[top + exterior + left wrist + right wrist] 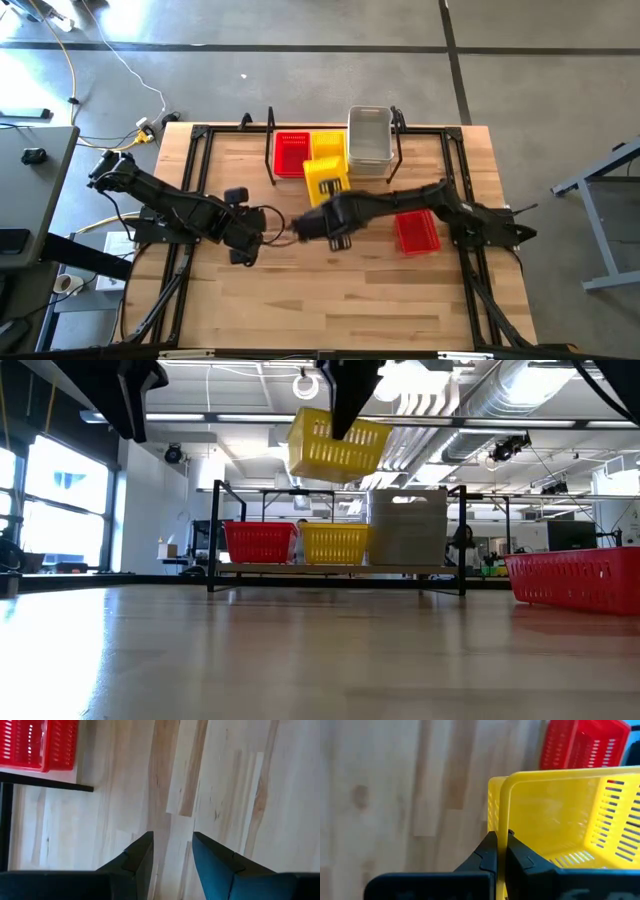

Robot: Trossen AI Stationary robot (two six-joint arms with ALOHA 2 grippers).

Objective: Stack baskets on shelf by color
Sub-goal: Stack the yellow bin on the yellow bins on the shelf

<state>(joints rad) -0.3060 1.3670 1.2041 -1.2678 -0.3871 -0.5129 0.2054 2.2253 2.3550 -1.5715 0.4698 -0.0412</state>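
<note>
A yellow basket hangs tilted in the air, held by my right gripper, near the table's middle. The black wire shelf stands at the far edge. It holds a red basket, a yellow basket and a grey-white stack. Another red basket rests on its base on the table to the right. My left gripper hovers open over bare wood, left of centre. My right gripper pinches the yellow basket's end wall at its rim, one finger outside the basket and the other inside. It comes from above. The basket is lifted clear of the table and hangs tilted below the fingers.
The shelf's upright end loops rise at the far edge. Black arm frames run along the table's left and right sides. Bare wood fills the near half of the table.
</note>
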